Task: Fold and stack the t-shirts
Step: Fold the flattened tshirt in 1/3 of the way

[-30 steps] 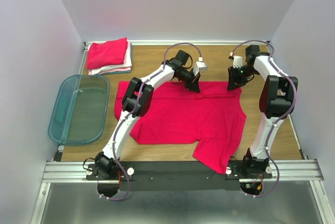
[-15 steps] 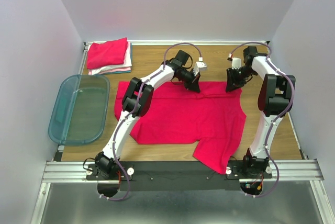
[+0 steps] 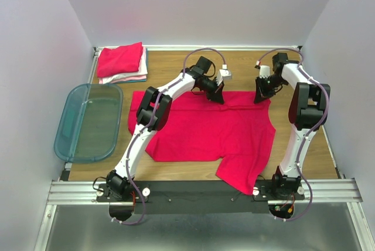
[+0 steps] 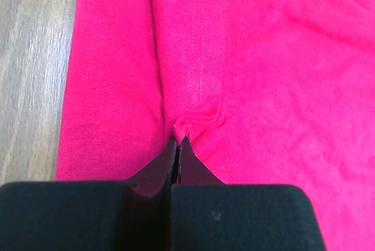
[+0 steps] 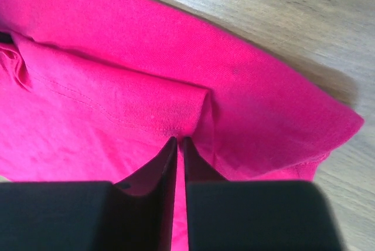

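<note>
A bright red-pink t-shirt [image 3: 211, 131] lies spread on the wooden table, its far edge under both grippers. My left gripper [image 3: 218, 97] is down on that edge near the middle. In the left wrist view the left gripper [image 4: 179, 141] is shut on a small pinch of the t-shirt [image 4: 281, 87] by a stitched hem. My right gripper [image 3: 259, 97] is at the shirt's far right corner. In the right wrist view the right gripper [image 5: 179, 139] has its fingers nearly together on a raised fold of the t-shirt [image 5: 117, 104].
A stack of folded t-shirts [image 3: 122, 60], red-pink on top of white and pale teal, sits at the far left corner. A translucent teal plastic bin [image 3: 89, 122] stands at the left. Walls enclose the table [image 3: 176, 63] on three sides.
The right gripper has shifted slightly down onto the shirt's far right corner, and its jaws have closed on a fold there. The left arm has not moved.
</note>
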